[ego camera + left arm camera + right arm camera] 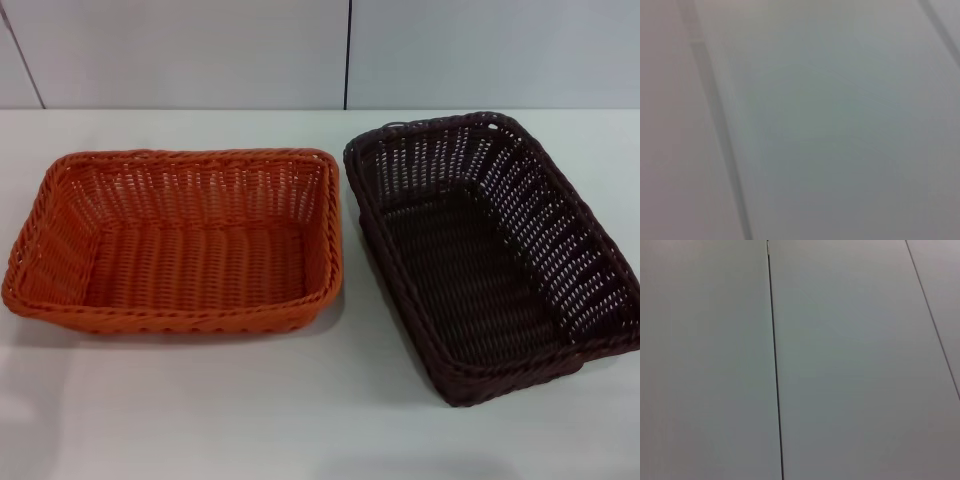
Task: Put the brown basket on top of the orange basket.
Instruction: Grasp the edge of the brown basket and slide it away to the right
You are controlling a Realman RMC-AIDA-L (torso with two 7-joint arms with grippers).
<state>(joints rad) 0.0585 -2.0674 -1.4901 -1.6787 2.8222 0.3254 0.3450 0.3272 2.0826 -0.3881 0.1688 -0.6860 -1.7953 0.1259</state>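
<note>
Baskets stand side by side on the white table [300,420]: orange basket [175,240] left, brown basket [490,250] right, almost touching. Neither gripper shows, so their state cannot be told.

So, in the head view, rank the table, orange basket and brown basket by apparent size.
1. Table, clearly largest.
2. Orange basket and brown basket: look about alike; different angles make ranking them unsure.
</note>
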